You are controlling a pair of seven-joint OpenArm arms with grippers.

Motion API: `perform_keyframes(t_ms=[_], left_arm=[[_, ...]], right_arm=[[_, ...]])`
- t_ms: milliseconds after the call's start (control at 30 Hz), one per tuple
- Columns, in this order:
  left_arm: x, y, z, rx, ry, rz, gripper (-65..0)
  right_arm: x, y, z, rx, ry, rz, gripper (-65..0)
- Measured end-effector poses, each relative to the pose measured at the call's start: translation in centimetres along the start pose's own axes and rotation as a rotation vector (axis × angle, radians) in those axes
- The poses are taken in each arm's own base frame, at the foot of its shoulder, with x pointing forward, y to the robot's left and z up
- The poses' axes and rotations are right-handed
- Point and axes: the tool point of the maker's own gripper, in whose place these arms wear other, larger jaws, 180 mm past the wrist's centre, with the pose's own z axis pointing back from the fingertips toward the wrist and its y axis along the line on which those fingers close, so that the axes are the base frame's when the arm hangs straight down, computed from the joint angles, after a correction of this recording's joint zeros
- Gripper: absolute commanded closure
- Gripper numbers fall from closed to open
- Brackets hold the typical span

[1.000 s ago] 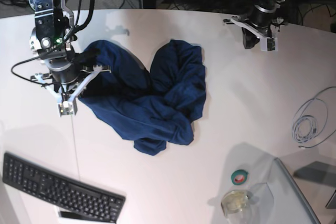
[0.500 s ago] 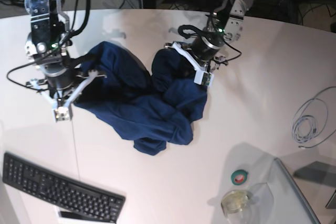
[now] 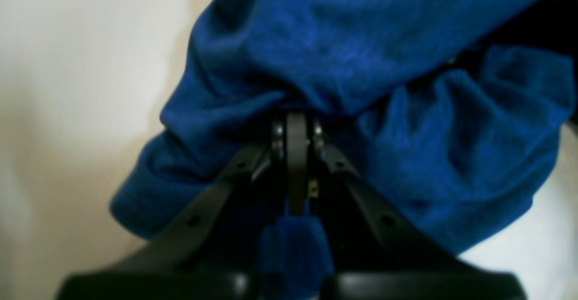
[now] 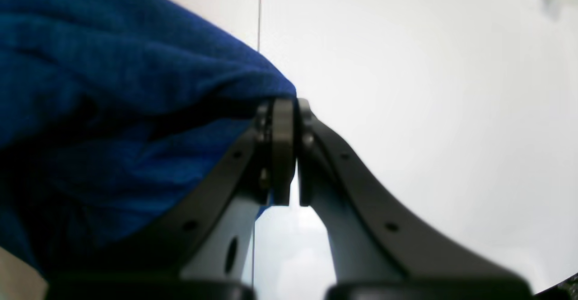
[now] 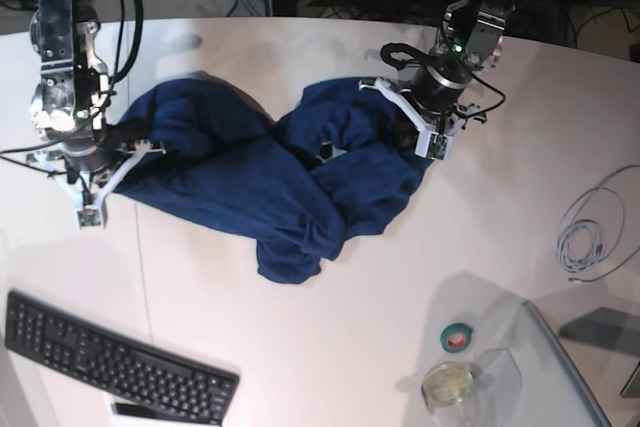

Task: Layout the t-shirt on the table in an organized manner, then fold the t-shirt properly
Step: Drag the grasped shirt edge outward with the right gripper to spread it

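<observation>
The dark navy t-shirt (image 5: 270,177) lies crumpled on the white table (image 5: 330,347), stretched between my two arms. In the base view my right gripper (image 5: 90,212) is at the shirt's left edge. The right wrist view shows this gripper (image 4: 284,110) shut, with a fold of the shirt (image 4: 113,87) pinched at its tips. My left gripper (image 5: 433,145) is at the shirt's right end. In the left wrist view it (image 3: 295,130) is shut and buried in bunched blue fabric (image 3: 361,65). Sleeves and collar cannot be made out.
A black keyboard (image 5: 110,362) lies at the front left. A green tape roll (image 5: 457,337) and a clear cup (image 5: 447,384) stand front right beside a grey panel (image 5: 575,377). A coiled cable (image 5: 590,232) lies at the right.
My left arm came down from the far right onto the shirt's right part, closed on it and drew it right. My right arm pulled the left edge further left, so the shirt now spreads wider.
</observation>
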Motion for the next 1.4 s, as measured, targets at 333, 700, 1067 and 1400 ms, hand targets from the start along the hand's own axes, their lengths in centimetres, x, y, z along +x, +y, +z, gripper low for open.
perform_keyframes(t_ms=[333, 700, 1067, 1400], left_arm=[[2.1, 6.2, 0.8, 0.168, -0.067, 0.091, 0.0], [1.9, 10.5, 3.5, 0.281, -0.091, 0.135, 0.0], [-0.7, 13.0, 5.8, 0.358, -0.048, 0.166, 0.0], [-0.8, 12.7, 5.8, 0.352, -0.045, 0.165, 0.0]], right_arm=[[1.5, 2.5, 0.9, 0.095, -0.047, 0.082, -35.1], [1.4, 10.0, 1.2, 0.307, -0.058, 0.262, -42.9], [0.6, 9.6, -1.7, 0.299, -0.009, 0.255, 0.0], [7.8, 7.0, 4.9, 0.224, -0.221, 0.265, -0.2]])
